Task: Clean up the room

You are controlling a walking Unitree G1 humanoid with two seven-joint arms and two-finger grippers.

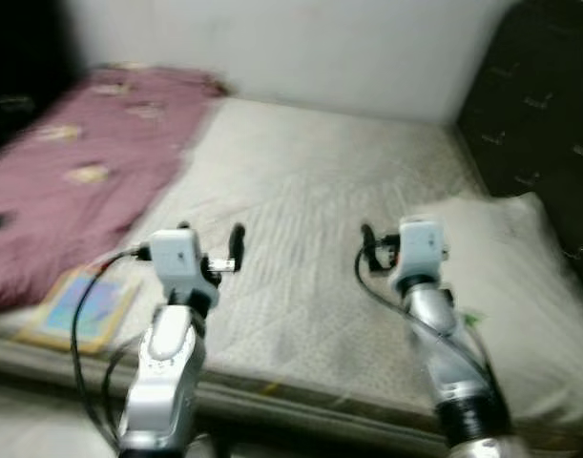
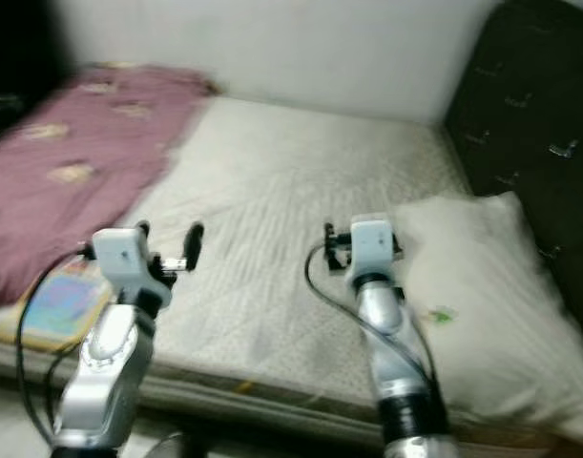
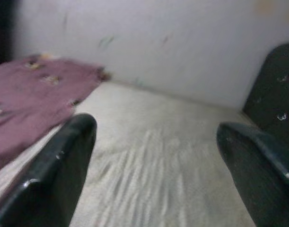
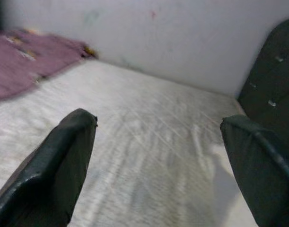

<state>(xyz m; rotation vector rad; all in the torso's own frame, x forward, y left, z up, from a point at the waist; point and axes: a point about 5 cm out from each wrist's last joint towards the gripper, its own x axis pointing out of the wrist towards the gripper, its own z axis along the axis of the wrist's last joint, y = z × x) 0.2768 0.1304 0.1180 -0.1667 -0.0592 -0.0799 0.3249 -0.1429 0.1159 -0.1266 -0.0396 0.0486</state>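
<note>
Both the left end effector (image 1: 211,240) and right end effector (image 4: 158,156) gape wide over the bare mattress (image 1: 310,210), near its front edge.

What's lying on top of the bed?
On the bare mattress lie a crumpled maroon blanket on the robot's left, a white pillow on its right by the dark headboard, and a colourful book at the near edge. What the blanket hides cannot be seen.
</note>
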